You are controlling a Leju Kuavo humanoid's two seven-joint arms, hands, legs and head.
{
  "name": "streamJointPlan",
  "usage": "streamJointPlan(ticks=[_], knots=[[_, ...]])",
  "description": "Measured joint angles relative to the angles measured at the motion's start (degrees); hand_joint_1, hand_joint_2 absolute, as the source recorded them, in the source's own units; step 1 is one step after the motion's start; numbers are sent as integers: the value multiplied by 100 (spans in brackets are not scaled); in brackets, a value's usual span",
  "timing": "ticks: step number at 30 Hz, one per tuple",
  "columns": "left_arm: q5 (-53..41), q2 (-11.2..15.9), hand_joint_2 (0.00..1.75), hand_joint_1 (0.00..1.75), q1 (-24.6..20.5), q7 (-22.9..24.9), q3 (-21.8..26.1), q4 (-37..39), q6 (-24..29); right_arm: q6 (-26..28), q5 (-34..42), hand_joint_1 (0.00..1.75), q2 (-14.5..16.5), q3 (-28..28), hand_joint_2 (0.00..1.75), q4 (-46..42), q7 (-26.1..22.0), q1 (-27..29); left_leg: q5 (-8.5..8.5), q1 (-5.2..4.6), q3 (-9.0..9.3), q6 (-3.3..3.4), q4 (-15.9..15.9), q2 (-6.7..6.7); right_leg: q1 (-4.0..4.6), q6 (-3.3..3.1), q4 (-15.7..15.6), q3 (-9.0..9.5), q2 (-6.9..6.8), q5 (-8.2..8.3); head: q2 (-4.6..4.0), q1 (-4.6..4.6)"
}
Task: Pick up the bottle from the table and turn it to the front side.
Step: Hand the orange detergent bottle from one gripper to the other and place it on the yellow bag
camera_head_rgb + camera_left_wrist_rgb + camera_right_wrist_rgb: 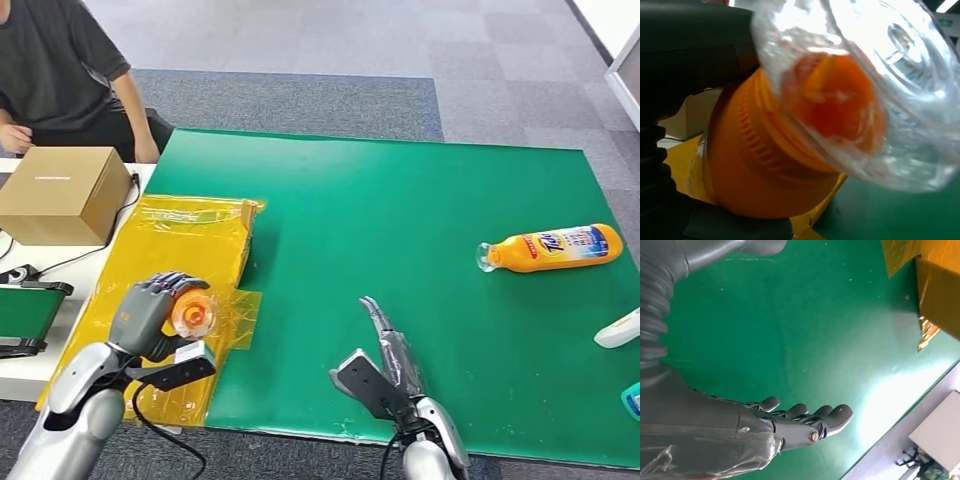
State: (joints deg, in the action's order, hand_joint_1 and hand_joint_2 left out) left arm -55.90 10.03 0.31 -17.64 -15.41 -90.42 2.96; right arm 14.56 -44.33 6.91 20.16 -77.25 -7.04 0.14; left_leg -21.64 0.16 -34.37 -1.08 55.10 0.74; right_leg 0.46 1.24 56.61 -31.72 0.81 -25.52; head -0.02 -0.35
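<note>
- The left hand hovers over the worktop's near left corner, fingers wrapped around an orange bottle.
- That bottle is lifted off the surface, with its clear cap end toward the camera; the left wrist view shows the cap close up, with the orange neck behind it.
- Below the held bottle lies yellow film covering a low box at the worktop's left edge.
- The right hand sits at the near edge, about the middle, holding nothing; its fingers lie straight, side by side, just above the green mat.
- A second orange bottle lies on its side near the right edge, label up, well apart from both hands.
- Small white and teal items sit at the near right corner, too cut off to identify.
- A cardboard box rests on a side table past the left edge, with a seated person behind it.
- Progress, as a judgement: the pick-up looks done. The turn to the front side appears unfinished or unconfirmed, since the held bottle's label cannot be seen. Setting it down, if needed, remains.
</note>
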Motion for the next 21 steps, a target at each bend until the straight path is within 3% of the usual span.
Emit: streamJointPlan(ticks=[2,7,13,18,21], knots=[[15,43,175,0,-245,71,-150,396,-139,-56,5,0,11,7,175,50,-28,-82,-8,-3,31,-12,-7,-2,-1,-7,0,21,5,0,0,1],[429,-59,175,0,-465,280,-342,1482,42,-37,63,0,43,28,175,202,-16,-201,11,2,33,-27,-10,-19,1,-24,4,2,29,16,-1,0],[1524,-405,175,0,-392,579,135,1547,121,38,85,0,34,10,175,237,44,-76,9,2,22,-28,-10,-23,2,-22,6,-6,34,14,0,-1],[1918,-645,175,0,-66,131,571,1237,468,83,112,0,27,-4,175,236,48,9,3,3,4,-27,-10,-24,2,-21,6,-23,34,7,0,-2],[2259,-793,175,0,142,-503,821,950,839,101,124,0,22,-11,175,232,41,64,2,3,-2,-25,-10,-23,2,-18,6,-27,33,5,-1,-1]])
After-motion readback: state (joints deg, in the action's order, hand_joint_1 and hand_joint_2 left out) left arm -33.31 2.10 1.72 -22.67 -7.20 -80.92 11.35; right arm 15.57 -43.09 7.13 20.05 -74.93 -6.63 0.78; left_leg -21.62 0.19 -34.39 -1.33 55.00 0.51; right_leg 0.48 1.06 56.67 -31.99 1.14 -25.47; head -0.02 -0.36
